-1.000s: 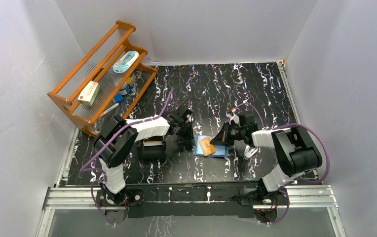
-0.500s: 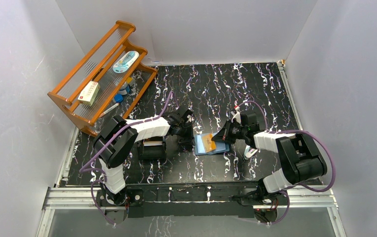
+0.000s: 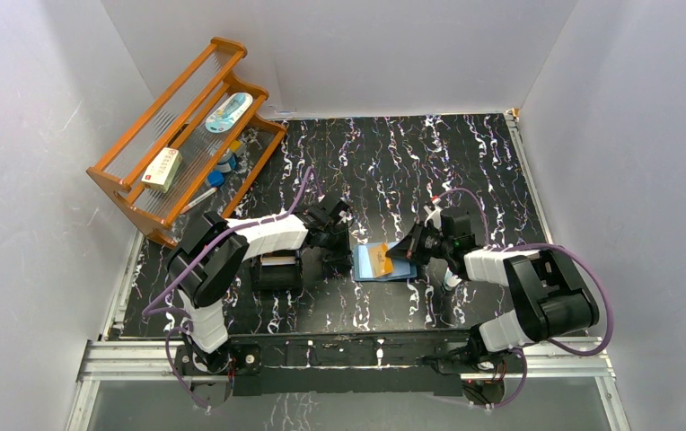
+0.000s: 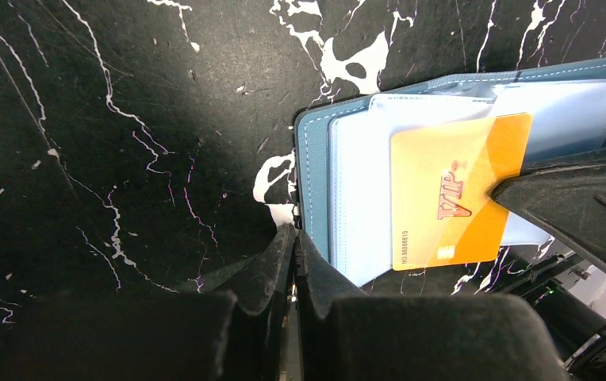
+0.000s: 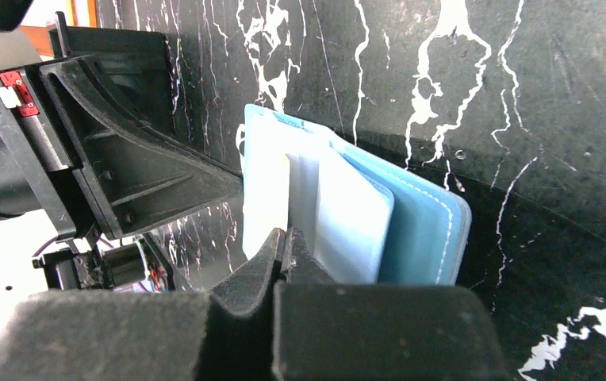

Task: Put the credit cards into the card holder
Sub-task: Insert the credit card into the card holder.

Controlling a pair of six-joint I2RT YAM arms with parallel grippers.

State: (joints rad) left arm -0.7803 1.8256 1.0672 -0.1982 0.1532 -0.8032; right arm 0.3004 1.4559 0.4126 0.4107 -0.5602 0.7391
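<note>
Card holder lies open, right of centre in the left wrist view, and the right gripper has its jaws clamped on the right edge of the orange card, which lies across the pale inner pockets. The left gripper is closed too, tips just at the holder's left edge, gripping nothing I can make out. That view shows the card's orange face and red lettering, while the right wrist view shows only pale sheets at its closed tips.

Robot lab enclosure, white walls, aluminium rail
</note>
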